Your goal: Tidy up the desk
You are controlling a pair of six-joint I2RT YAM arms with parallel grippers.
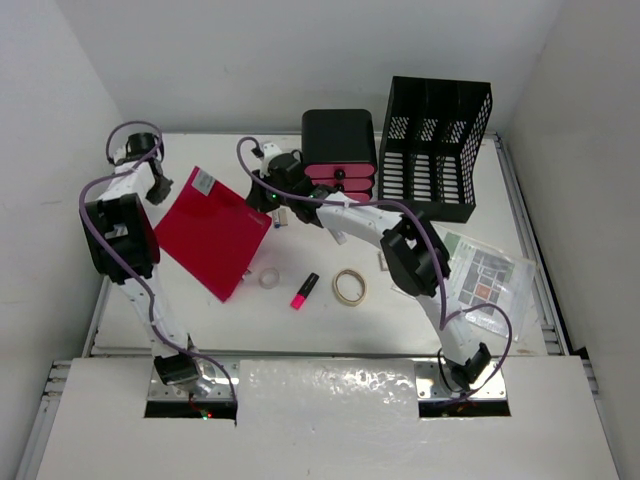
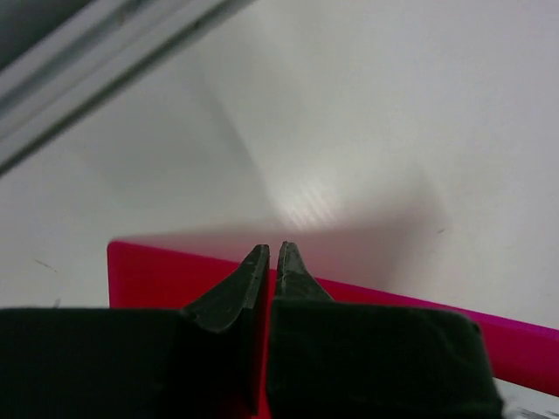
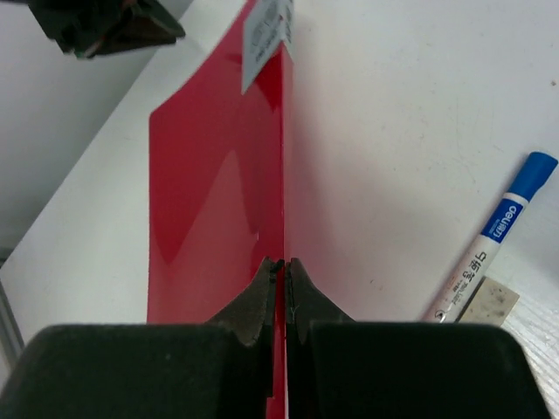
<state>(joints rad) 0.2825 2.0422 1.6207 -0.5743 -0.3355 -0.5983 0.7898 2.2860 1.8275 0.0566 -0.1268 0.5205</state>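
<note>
A red folder (image 1: 212, 232) with a white label is held tilted above the left part of the white desk (image 1: 330, 330). My left gripper (image 1: 160, 187) is shut and empty just left of the folder; in the left wrist view the fingertips (image 2: 272, 253) only overlap the red edge (image 2: 148, 275). My right gripper (image 1: 270, 205) is shut on the folder's right edge; in the right wrist view its tips (image 3: 285, 264) clamp the thin red sheet (image 3: 210, 175), seen edge-on. The left gripper also shows at the top left of that view (image 3: 105, 26).
A black mesh file organizer (image 1: 435, 150) and a black drawer unit with pink drawers (image 1: 340, 150) stand at the back. Two tape rolls (image 1: 349, 287) (image 1: 269, 277), a pink highlighter (image 1: 304, 290) and a printed sheet (image 1: 485, 278) lie on the desk. A blue-capped marker (image 3: 489, 236) lies beside the folder.
</note>
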